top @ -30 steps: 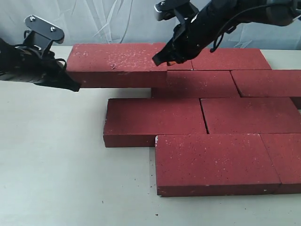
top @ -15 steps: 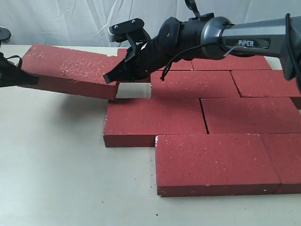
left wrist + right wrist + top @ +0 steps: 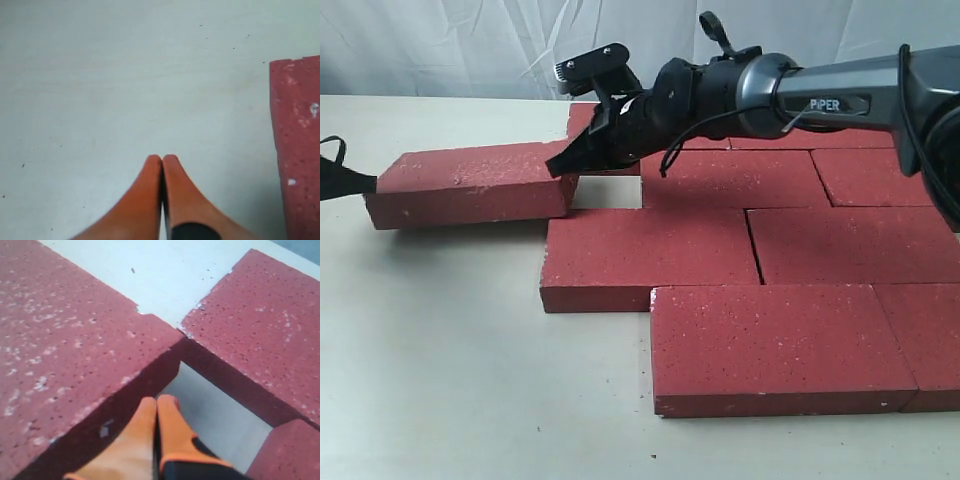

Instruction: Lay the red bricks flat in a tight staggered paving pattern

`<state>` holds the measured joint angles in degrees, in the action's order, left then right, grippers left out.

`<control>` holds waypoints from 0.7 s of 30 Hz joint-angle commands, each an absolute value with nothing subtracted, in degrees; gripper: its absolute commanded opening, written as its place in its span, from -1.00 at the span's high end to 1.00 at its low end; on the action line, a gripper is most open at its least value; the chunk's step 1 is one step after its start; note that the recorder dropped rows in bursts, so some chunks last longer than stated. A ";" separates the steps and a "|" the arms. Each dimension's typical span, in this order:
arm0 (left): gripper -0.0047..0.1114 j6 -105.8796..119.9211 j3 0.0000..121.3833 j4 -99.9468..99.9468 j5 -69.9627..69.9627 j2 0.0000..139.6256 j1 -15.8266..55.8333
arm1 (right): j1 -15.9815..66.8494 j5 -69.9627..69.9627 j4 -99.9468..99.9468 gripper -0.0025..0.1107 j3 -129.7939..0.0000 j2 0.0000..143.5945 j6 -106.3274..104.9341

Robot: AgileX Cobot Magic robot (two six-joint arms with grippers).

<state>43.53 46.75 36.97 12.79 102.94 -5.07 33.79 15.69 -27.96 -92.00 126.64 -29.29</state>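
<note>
Right arm reaching well across the middle. The right gripper had its fingers pressed together with nothing between them, and the tip sat at the right end of the loose brick. From the wrist camera, the right gripper looked to be against that brick's dark end face, though I couldn't swear to contact.

I read the closed fingers as a pushing tool, not a grasp. The brick looked far too broad to pinch, so a blunt closed tip made sense for nudging it.

The loose brick was tilted with its right end off the table, out to the left of the laid bricks and a little askew to their rows. A small gap of bare table showed between it and the second-row brick. That gap was exactly where the right tip was parked, which would have to clear out before the joint could close.

The left gripper was barely in shot at the frame edge, off the brick's far end. Its own camera showed the left gripper with fingers closed together and empty, with the brick's end near but apart from them. To my eye it was placed to shove the brick rightward.
</note>
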 commanded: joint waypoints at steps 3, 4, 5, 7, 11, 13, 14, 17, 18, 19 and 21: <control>0.92 43.44 46.84 36.53 11.85 102.98 -5.57 | 32.78 26.86 -27.47 0.97 -92.39 125.60 -28.48; 0.92 43.44 46.84 36.53 11.85 102.98 -5.57 | 33.10 28.19 -27.47 0.97 -92.39 125.40 -28.48; 0.92 43.44 46.84 36.53 11.85 102.98 -5.57 | 33.45 28.68 -27.47 0.97 -92.39 125.46 -28.48; 0.92 43.44 46.84 36.53 11.60 102.98 -5.57 | 34.78 28.52 -27.47 0.97 -92.39 125.46 -29.12; 0.92 43.44 46.84 36.53 11.60 102.98 -5.57 | 37.58 24.78 -27.17 0.97 -92.39 125.46 -31.93; 0.92 43.44 46.84 36.53 11.47 102.98 -5.57 | 38.80 21.54 -27.04 0.97 -92.39 125.46 -32.51; 0.92 43.44 46.84 36.53 11.34 102.98 -5.57 | 39.10 20.31 -27.04 0.97 -92.39 125.46 -32.51; 0.92 43.44 46.84 36.53 11.20 102.98 -5.57 | 39.50 17.63 -26.89 0.97 -92.39 125.46 -32.61; 0.92 43.44 46.84 36.53 11.20 102.98 -5.57 | 39.50 16.86 -26.89 0.97 -92.39 125.46 -32.61; 0.92 43.44 46.84 36.53 11.20 102.98 -5.57 | 39.32 16.39 -26.85 0.97 -92.39 125.56 -32.61; 0.92 43.44 46.84 36.53 11.20 102.98 -5.57 | 38.92 15.96 -26.39 0.97 -92.39 125.56 -32.61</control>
<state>43.53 46.75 36.71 11.13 102.94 -5.29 39.56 17.63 -27.26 -92.04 126.28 -32.12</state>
